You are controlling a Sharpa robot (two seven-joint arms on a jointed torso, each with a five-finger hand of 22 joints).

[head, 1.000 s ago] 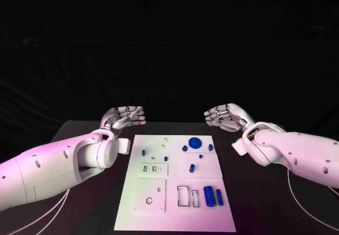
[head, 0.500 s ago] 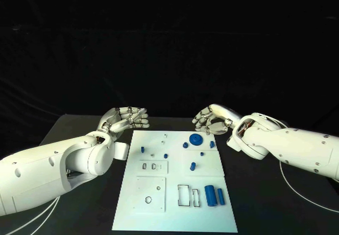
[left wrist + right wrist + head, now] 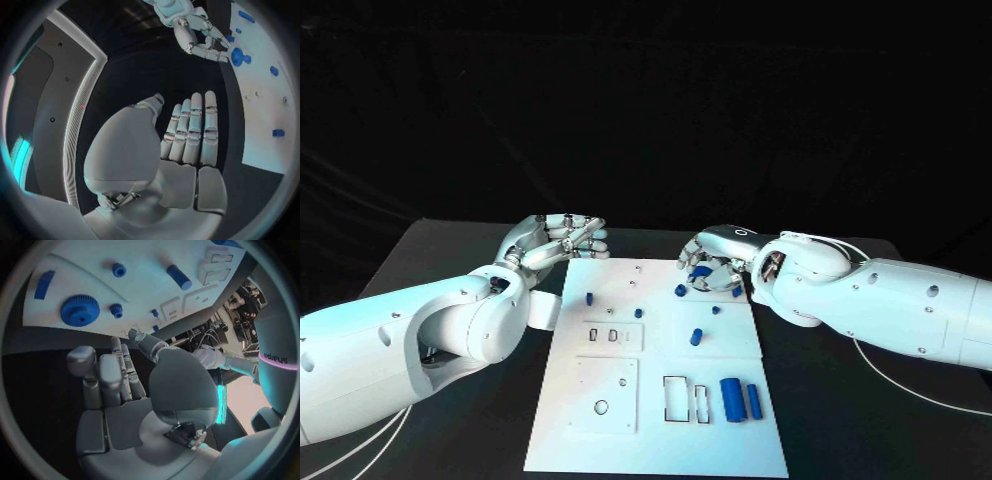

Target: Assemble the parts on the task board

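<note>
The white task board lies in the middle of the black table, with several small blue parts on it. A blue gear sits near its far right corner, partly hidden under my right hand. That hand hovers over the gear with its fingers curled and nothing in it; in the right wrist view the gear lies just past the fingertips. My left hand hangs by the board's far left corner, holding nothing, and its fingers are partly bent. The left wrist view also shows the right hand by the gear.
Two blue cylinders lie side by side near the board's front right, next to rectangular slots. A short blue peg and small blue studs sit mid-board. Bare black table flanks the board.
My right hand has swung in from off the board's right side and dropped over the blue gear. The left hand has barely moved.
</note>
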